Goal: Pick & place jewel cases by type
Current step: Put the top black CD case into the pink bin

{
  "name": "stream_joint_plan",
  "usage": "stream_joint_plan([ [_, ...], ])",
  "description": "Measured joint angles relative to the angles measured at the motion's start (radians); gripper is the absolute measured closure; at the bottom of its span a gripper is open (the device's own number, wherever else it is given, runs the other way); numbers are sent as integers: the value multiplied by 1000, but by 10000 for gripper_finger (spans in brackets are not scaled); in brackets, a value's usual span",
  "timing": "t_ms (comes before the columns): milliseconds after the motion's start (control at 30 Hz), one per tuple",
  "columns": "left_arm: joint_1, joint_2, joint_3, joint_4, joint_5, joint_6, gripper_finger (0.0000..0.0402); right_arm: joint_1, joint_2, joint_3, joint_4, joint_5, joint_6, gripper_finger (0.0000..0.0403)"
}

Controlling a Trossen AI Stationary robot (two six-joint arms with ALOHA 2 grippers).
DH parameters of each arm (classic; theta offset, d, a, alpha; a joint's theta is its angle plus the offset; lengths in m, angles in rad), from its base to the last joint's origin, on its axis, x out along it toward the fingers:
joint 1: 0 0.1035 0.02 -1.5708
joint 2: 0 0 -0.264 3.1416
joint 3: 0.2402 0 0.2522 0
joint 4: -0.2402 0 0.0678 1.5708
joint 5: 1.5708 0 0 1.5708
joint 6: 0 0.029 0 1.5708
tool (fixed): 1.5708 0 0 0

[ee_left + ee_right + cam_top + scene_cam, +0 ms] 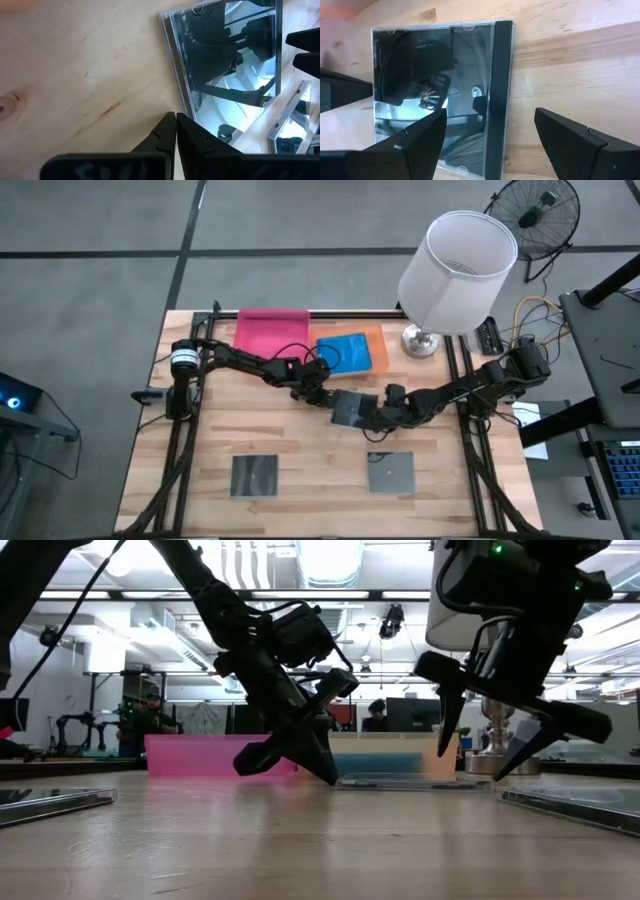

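Observation:
A dark glossy square jewel case [348, 406] [230, 60] [435, 85] lies flat on the table's middle, between both grippers. My left gripper [322, 392] [176, 116] is shut, its tips down at the table beside the case's left edge [328, 778]. My right gripper [372, 418] [490, 111] is open and hovers low over the case's right side [472, 768]. Two more dark cases [255, 475] [390, 472] lie flat near the near edge. Blue cases [345, 352] lie in the orange tray; how many, I cannot tell. My left gripper's shut fingertips [167, 125] come slanting down from the table's left and stand right at the left edge [186, 100] of the middle case, which lies flat on the wood. I cannot tell whether they touch it.
A pink tray [270, 330] and an orange tray [375, 338] sit side by side at the far edge. A white-shaded lamp [455, 270] stands at the far right corner. Bare wood lies left of the middle case and between the two near cases.

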Motion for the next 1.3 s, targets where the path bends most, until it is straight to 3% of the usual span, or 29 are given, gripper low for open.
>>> stream_joint_plan([
  [333,-9,-2,5,-13,-61,24,402,-5,8,1,33,-8,-52,106],
  [533,-44,-1,30,-20,-208,38,402,-5,8,0,34,-15,-76,106],
  [767,-80,0,31,-19,-291,-37,402,-4,8,0,35,-29,-113,106],
  [1033,-135,-2,25,-28,-366,-136,402,-4,7,0,27,-30,-142,106],
  [1300,-142,-2,24,-21,-367,-146,402,-4,11,-13,31,-52,-117,106],
])
